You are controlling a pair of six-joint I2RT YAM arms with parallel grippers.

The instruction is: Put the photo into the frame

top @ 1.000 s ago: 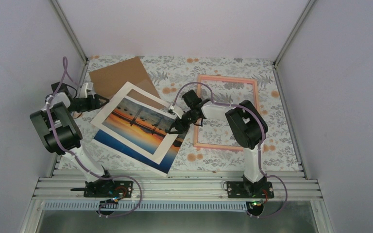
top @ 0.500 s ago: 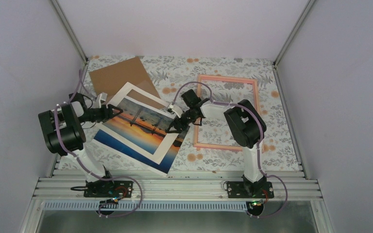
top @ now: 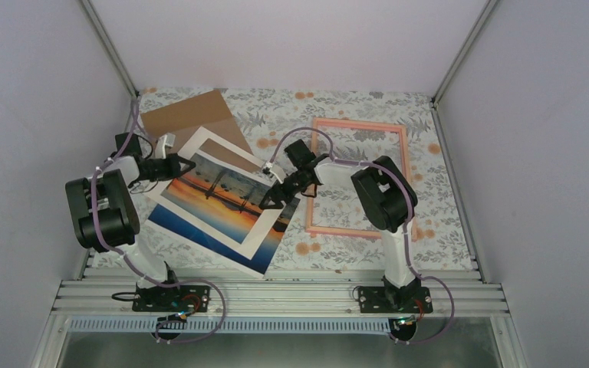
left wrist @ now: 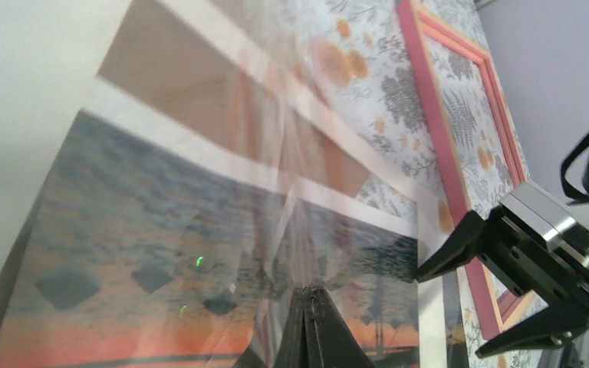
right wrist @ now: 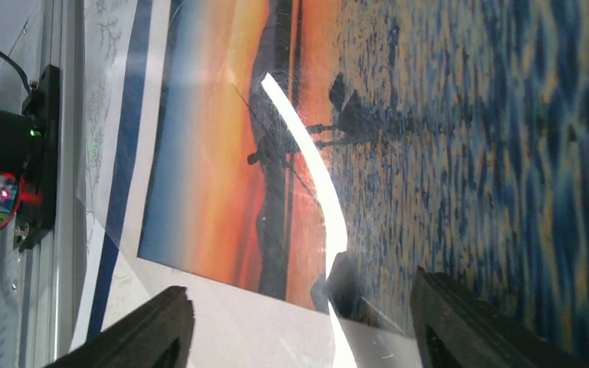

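The photo [top: 215,201] lies under a white mat board [top: 226,147], long axis 10-to-4 o'clock, with the frame [top: 357,123] at its 3 o'clock, nearer the released right end effector [top: 268,201]; the left end effector [top: 189,164] sits clenched at 10 o'clock.
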